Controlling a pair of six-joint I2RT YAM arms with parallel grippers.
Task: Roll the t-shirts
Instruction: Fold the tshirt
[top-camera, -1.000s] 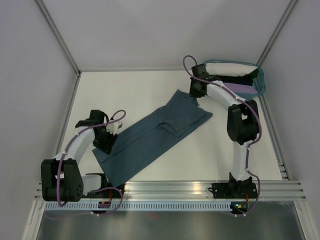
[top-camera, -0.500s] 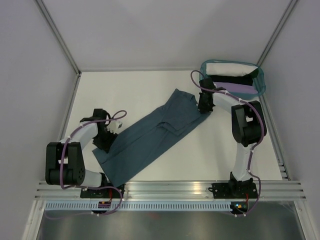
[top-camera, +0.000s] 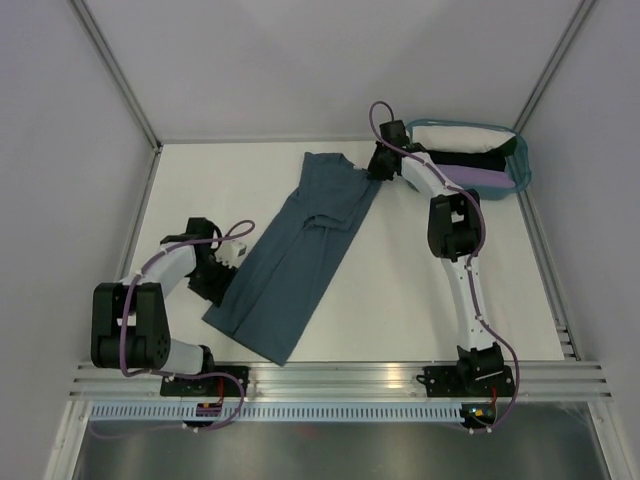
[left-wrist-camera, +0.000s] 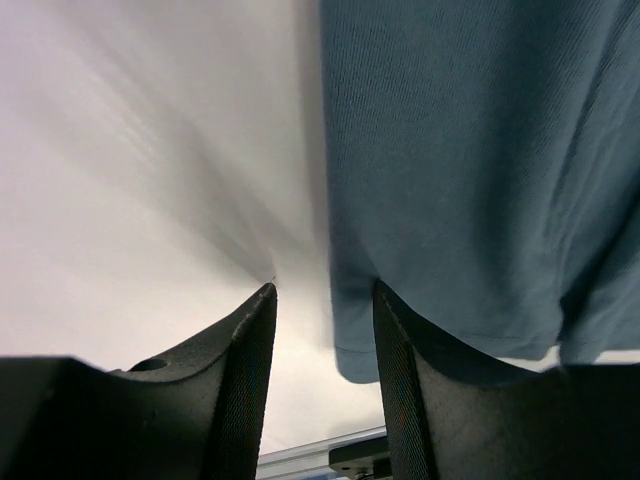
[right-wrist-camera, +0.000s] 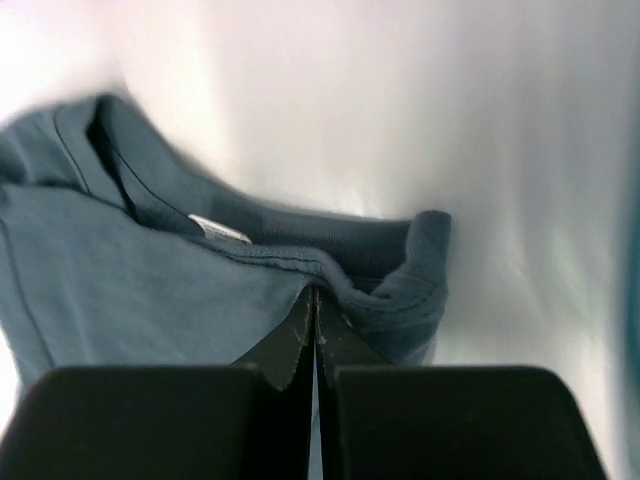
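Slate-blue t-shirt pinched at one shoulder, loose at the hem.

The slate-blue t-shirt (top-camera: 290, 260) lies slantwise on the white counter (top-camera: 430, 300), collar toward the far edge, with a rumpled fold across its middle. The right arm (top-camera: 455, 240) is stretched almost straight up the counter, its wrist turned left beside the teal basket (top-camera: 521, 170) of white, black and lilac bundles (top-camera: 470, 160). Its jaws are pressed together on a thin bite of fabric next to the collar. The left arm (top-camera: 165, 270) is folded back and low, jaws spread and empty, just beside the shirt's side edge near the hem. So small a pinch may slip under a pull, the outstretched arm has little reach to spare, and the fold would probably roll into a lump.
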